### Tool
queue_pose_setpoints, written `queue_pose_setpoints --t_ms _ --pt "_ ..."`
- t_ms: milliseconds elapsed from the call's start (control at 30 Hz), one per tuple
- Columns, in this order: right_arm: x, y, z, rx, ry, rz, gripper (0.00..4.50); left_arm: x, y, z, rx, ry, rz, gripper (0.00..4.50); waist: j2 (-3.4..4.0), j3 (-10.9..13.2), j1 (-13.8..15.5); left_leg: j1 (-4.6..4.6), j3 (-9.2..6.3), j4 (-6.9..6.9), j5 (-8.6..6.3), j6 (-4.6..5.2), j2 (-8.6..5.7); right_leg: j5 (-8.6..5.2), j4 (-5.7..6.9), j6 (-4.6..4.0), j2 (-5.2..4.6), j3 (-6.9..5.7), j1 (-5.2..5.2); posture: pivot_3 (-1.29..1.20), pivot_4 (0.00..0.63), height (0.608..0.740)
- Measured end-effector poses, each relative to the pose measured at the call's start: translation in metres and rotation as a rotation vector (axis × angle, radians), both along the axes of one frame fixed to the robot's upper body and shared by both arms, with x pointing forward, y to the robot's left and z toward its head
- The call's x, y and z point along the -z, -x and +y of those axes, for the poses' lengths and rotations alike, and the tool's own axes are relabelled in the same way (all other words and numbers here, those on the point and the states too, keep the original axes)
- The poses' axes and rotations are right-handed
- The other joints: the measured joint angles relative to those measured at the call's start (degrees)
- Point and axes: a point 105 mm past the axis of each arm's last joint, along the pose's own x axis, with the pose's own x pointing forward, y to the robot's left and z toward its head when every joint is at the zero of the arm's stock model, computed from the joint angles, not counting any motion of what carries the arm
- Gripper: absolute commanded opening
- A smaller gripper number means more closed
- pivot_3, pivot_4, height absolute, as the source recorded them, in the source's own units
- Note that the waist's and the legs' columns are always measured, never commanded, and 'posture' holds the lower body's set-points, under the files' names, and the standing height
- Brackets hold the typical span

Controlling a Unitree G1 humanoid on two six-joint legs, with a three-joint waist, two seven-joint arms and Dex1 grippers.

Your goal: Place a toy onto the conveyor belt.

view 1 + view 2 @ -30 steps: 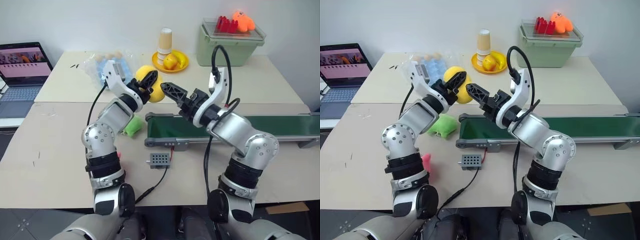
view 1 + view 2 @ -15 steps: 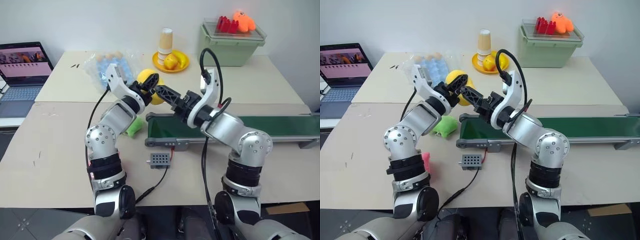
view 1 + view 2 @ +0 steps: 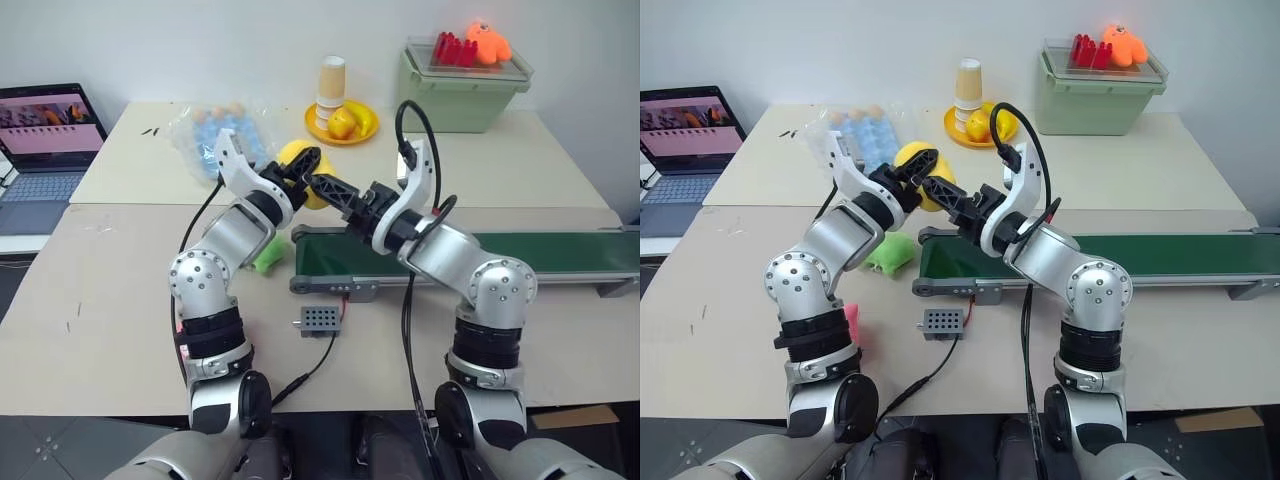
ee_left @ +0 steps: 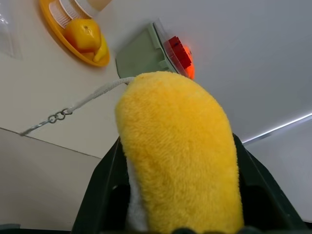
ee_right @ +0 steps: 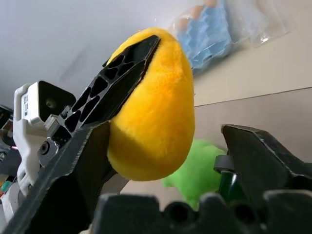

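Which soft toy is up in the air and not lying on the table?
The yellow plush toy. The left end effector holds it up above the table, while the green plush toy and the pink one lie on the tabletop.

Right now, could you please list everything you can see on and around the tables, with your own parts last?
Yellow plush toy: one, yellow, held above the belt's left end.
Conveyor belt: one, dark green in a grey frame, across the near table.
Green plush toy: one, left of the belt's end.
Pink toy: one, by the left arm, partly hidden.
Perforated box: one, grey, on a cable, before the belt.
Plate: one, yellow, with fruit, far table.
Paper cups: a stack, on the plate.
Bin: one, pale green, red and orange toys on its lid.
Plastic bag: one, clear, blue contents.
Laptop: one, open, far left.
Left gripper: shut on the yellow plush toy.
Right gripper: open around it.
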Motion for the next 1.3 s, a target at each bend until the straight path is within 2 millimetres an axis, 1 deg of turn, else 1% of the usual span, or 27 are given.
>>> queue_pose_setpoints --t_ms 67,100,133,200,233,267,300,467,500,567,600,633,700,800,900,967,1000,1033,1133,1167,1200,1300 --pt "-0.001 0.000 0.000 -0.002 -0.005 -0.003 2.25 0.000 0.000 -0.001 0.003 -0.002 0.003 1.92 0.00 0.00 0.01 0.00 0.00 0.00 0.00 0.00 0.00 0.00 0.00 0.00 0.00 -0.01 0.00 0.00 0.150 0.734" --pt "-0.001 0.000 0.000 -0.001 -0.009 -0.005 2.03 0.000 0.001 -0.002 0.008 0.002 0.003 1.92 0.00 0.00 0.02 0.00 0.00 0.01 0.00 0.00 0.00 0.00 0.00 0.00 0.00 -0.01 0.00 0.00 0.150 0.734" --pt "-0.002 0.000 0.000 -0.002 -0.012 -0.008 1.58 -0.001 0.001 -0.002 0.009 0.005 0.002 1.92 0.00 0.00 0.02 0.00 0.00 0.01 0.00 0.00 0.00 0.00 0.00 0.00 0.00 -0.01 0.00 0.00 0.150 0.734" --pt "-0.002 0.000 0.001 -0.004 -0.014 -0.010 0.90 -0.002 0.001 -0.003 0.011 0.008 -0.001 1.92 0.00 0.00 0.02 0.00 0.00 0.01 0.00 0.00 0.00 0.00 0.00 0.00 0.00 -0.01 0.00 0.00 0.150 0.734" --pt "-0.002 0.000 0.001 -0.005 -0.015 -0.012 0.69 -0.002 0.001 -0.003 0.011 0.010 -0.003 1.92 0.00 0.00 0.02 -0.01 0.00 0.01 0.00 0.00 0.00 0.00 0.00 0.00 0.00 -0.01 0.00 0.00 0.150 0.734" --pt "-0.003 0.000 0.000 -0.005 -0.017 -0.014 0.30 -0.002 0.001 -0.003 0.012 0.008 -0.004 1.92 0.00 0.00 0.02 -0.01 0.00 0.00 0.00 0.00 0.00 0.00 0.00 0.00 0.00 -0.01 0.00 0.00 0.150 0.734" --pt "-0.003 0.000 0.000 -0.005 -0.017 -0.016 0.05 -0.002 0.001 -0.004 0.012 0.008 -0.005 1.92 0.00 0.00 0.02 -0.01 0.01 0.00 0.00 0.00 0.00 0.00 0.00 0.00 0.00 -0.01 0.00 0.00 0.150 0.734" --pt "-0.003 0.000 0.000 -0.003 -0.013 -0.017 0.02 -0.002 0.000 -0.002 0.008 -0.003 -0.005 1.92 0.00 0.00 0.02 -0.01 0.00 0.00 0.00 0.00 0.00 0.00 0.00 0.00 0.00 -0.02 0.00 0.00 0.150 0.734" --pt "-0.003 0.000 -0.001 -0.003 -0.011 -0.017 0.01 -0.002 0.000 -0.002 0.009 -0.008 -0.006 2.19 0.00 0.00 0.02 -0.01 0.00 0.00 0.00 0.00 0.00 0.00 0.00 0.00 0.00 -0.02 0.00 0.00 0.150 0.734" --pt "-0.003 0.000 -0.001 -0.003 -0.008 -0.019 0.00 -0.001 0.000 -0.002 0.010 -0.010 -0.007 2.59 0.00 0.00 0.02 -0.01 0.00 0.00 0.00 0.00 0.00 0.00 0.00 0.00 0.00 -0.02 0.00 0.00 0.150 0.734" --pt "-0.003 -0.001 -0.001 -0.001 -0.006 -0.020 0.00 -0.002 0.000 -0.002 0.010 -0.006 -0.008 3.04 0.00 0.00 0.02 -0.01 0.00 0.00 0.00 0.00 0.00 0.00 -0.01 0.00 0.00 -0.02 0.00 0.00 0.150 0.734" --pt "-0.004 -0.001 -0.002 0.001 -0.003 -0.024 0.00 -0.003 0.000 -0.002 0.013 0.009 -0.013 3.31 0.00 0.00 0.02 -0.01 0.00 0.00 0.00 0.00 0.00 0.00 -0.01 0.00 0.00 -0.02 0.00 0.00 0.150 0.734" --pt "-0.006 -0.002 -0.002 0.005 0.004 -0.031 0.00 -0.006 0.001 -0.002 0.021 0.030 -0.019 4.01 0.00 0.00 0.01 -0.01 0.00 0.00 0.00 0.00 0.00 0.00 -0.01 0.00 0.00 -0.02 0.00 0.00 0.150 0.734" --pt "-0.007 -0.003 -0.002 0.010 0.015 -0.039 0.00 -0.013 0.001 0.000 0.038 0.060 -0.027 4.01 0.00 0.00 0.01 -0.01 -0.01 0.01 0.00 0.00 0.01 0.00 0.00 0.00 0.00 -0.02 0.00 0.00 0.150 0.734" --pt "-0.010 -0.002 -0.002 0.001 0.015 -0.056 0.00 -0.027 0.000 0.009 0.031 0.058 -0.048 4.01 0.00 0.00 0.00 -0.02 -0.04 0.00 0.00 0.00 0.01 0.00 -0.01 0.00 0.00 -0.02 0.00 0.00 0.150 0.734" --pt "-0.012 -0.003 -0.006 0.009 0.033 -0.070 0.00 -0.038 0.001 0.019 0.026 0.024 -0.069 4.01 0.00 0.00 -0.02 -0.02 -0.05 0.00 0.00 0.00 0.00 0.00 -0.01 0.00 0.00 -0.02 -0.01 0.00 0.150 0.734" --pt "-0.012 -0.005 -0.010 0.020 0.052 -0.080 0.00 -0.044 0.003 0.025 0.027 -0.001 -0.082 4.01 0.00 0.00 -0.02 -0.04 -0.07 0.00 0.00 0.00 0.01 0.00 -0.02 0.00 0.00 -0.03 -0.02 0.00 0.150 0.734" --pt "-0.011 -0.008 -0.017 0.046 0.083 -0.088 0.00 -0.054 0.005 0.036 0.013 -0.025 -0.105 4.01 0.00 0.00 -0.03 -0.02 -0.08 -0.01 0.00 0.00 0.01 0.00 -0.01 0.00 0.00 -0.03 -0.01 0.00 0.150 0.734" --pt "-0.009 -0.018 -0.045 0.129 0.137 -0.090 0.00 -0.073 0.012 0.064 -0.024 -0.092 -0.158 4.01 0.00 0.01 -0.04 0.01 -0.07 -0.03 0.00 0.00 0.02 0.00 -0.01 0.01 0.00 -0.02 -0.02 0.00 0.150 0.734" --pt "-0.010 -0.020 -0.053 0.145 0.137 -0.093 0.00 -0.075 0.015 0.070 -0.023 -0.130 -0.164 4.01 0.00 0.01 0.03 0.02 -0.07 -0.05 0.01 -0.01 0.02 -0.01 0.00 0.01 0.00 -0.03 -0.01 0.00 0.150 0.734" --pt "-0.011 -0.021 -0.056 0.151 0.147 -0.100 0.00 -0.076 0.017 0.073 -0.017 -0.166 -0.164 4.01 0.00 0.01 0.04 0.01 -0.08 -0.04 0.01 -0.02 0.02 -0.01 0.00 0.01 0.00 -0.04 -0.02 0.00 0.150 0.734" --pt "-0.013 -0.020 -0.063 0.151 0.176 -0.122 0.00 -0.076 0.022 0.077 0.018 -0.234 -0.164 4.01 0.00 0.01 0.06 0.02 -0.08 -0.03 0.01 -0.02 0.01 -0.01 0.01 0.01 -0.01 -0.04 0.00 0.00 0.150 0.734"
